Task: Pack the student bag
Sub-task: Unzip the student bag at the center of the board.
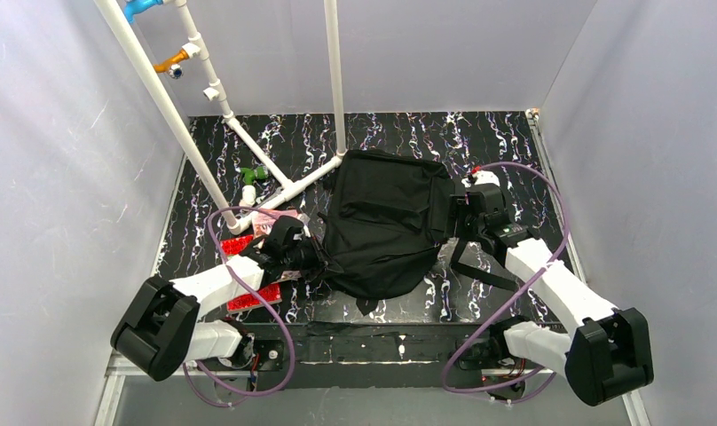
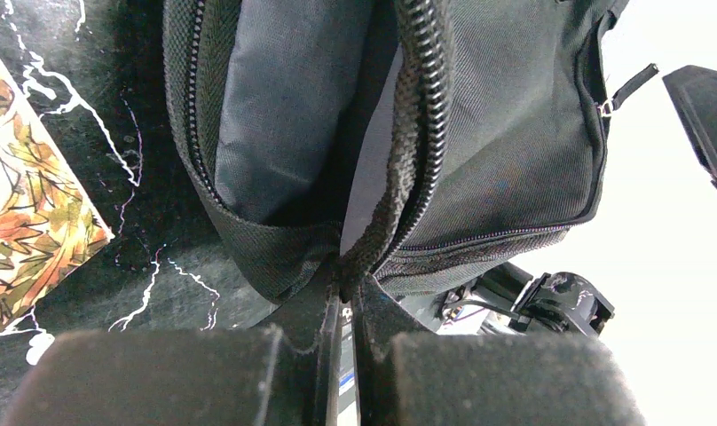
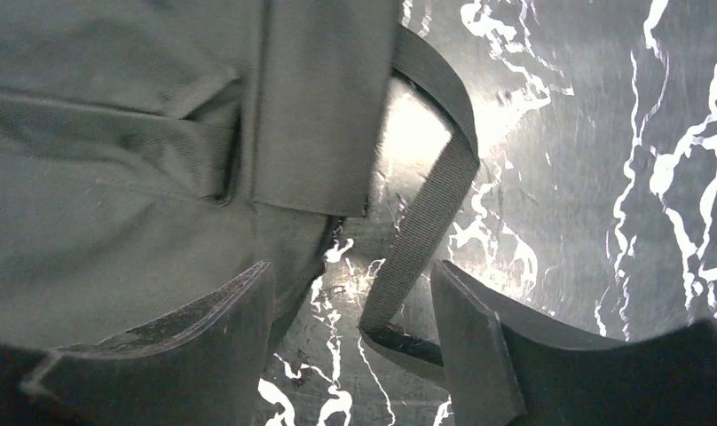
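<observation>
One open zipper (image 2: 421, 133) on the student bag (image 2: 515, 151), left-wrist view

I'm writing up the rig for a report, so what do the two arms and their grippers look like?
Both the left arm and right arm have white links with bulky black joint housings. A purple cable loops beside each. The left gripper and right gripper have dark, matte, wedge-shaped fingers.
</observation>
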